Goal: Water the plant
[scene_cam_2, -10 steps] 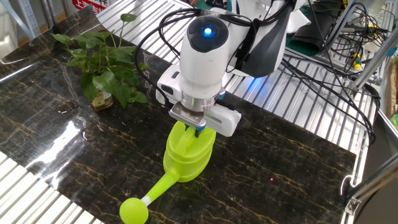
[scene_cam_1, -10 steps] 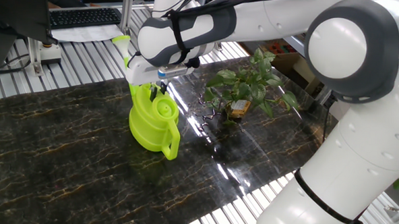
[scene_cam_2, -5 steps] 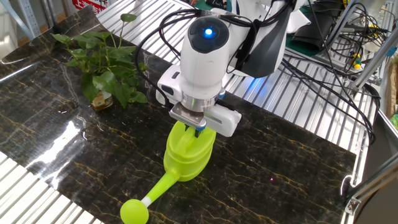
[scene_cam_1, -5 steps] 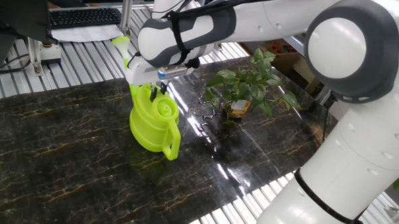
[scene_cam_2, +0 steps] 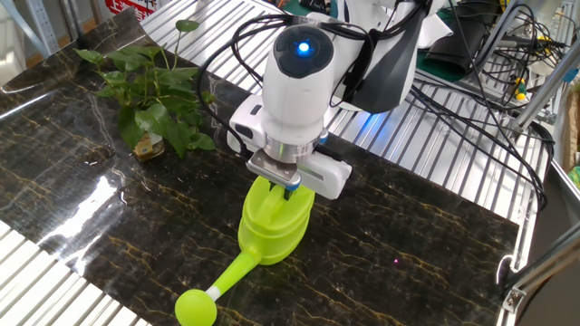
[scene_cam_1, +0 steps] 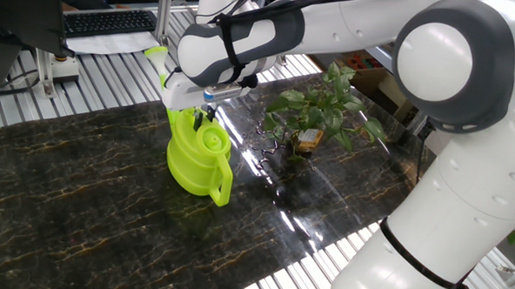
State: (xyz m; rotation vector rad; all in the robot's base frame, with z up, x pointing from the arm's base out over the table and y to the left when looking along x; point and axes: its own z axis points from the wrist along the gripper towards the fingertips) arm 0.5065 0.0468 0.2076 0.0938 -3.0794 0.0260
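Note:
The plant (scene_cam_1: 315, 112) has broad green leaves on thin stems in a small brownish pot (scene_cam_1: 306, 141); it stands on the dark marble table, to the right of the can. It also shows in the other fixed view (scene_cam_2: 149, 91) at the far left. A lime-green watering can (scene_cam_1: 198, 155) stands upright on the table; its long spout ends in a round rose (scene_cam_2: 195, 306). My gripper (scene_cam_1: 205, 114) points down onto the can's top, its fingers close together there. The can rests on the table.
A keyboard (scene_cam_1: 106, 20) lies on the slatted metal bench behind the table. Cables and stands (scene_cam_2: 507, 54) crowd the far right. The robot's big white arm (scene_cam_1: 450, 127) spans the right side above the plant. Glare marks the marble (scene_cam_1: 273, 176).

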